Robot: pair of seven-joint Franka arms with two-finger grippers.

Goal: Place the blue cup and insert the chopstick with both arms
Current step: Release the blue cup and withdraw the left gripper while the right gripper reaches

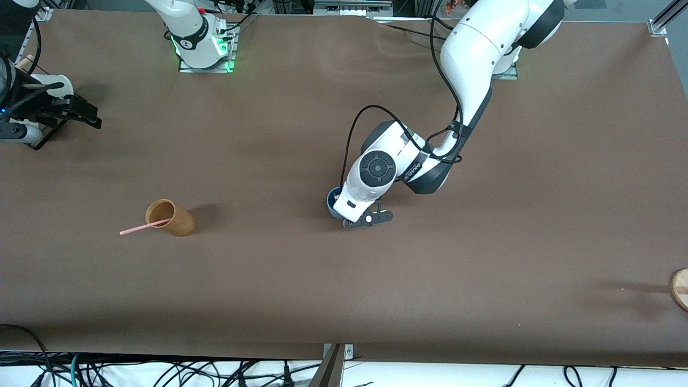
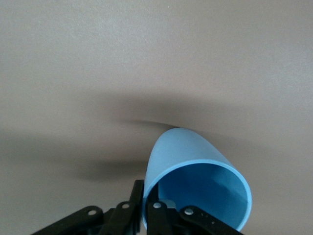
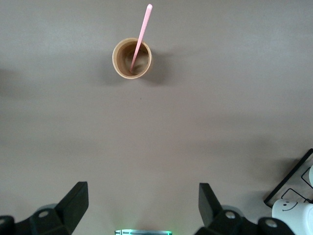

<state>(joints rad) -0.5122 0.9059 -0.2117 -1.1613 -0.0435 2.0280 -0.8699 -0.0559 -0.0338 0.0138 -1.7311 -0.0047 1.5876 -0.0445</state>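
Blue-grey tapered cup (image 2: 195, 176) stands pinched by its rim in the left gripper (image 1: 352, 212), on the table's middle. It could tip when let go. Right gripper (image 3: 142, 208) waits, jaws wide apart.

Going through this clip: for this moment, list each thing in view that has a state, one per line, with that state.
blue cup: upright on the table, its wall pinched by the left gripper.
left gripper: shut on the blue cup's wall, near the middle of the table.
chopstick: leaning in the tan cup, one end sticking out.
tan cup: upright on the table, holding the chopstick.
right gripper: open, empty, waiting high above the table.
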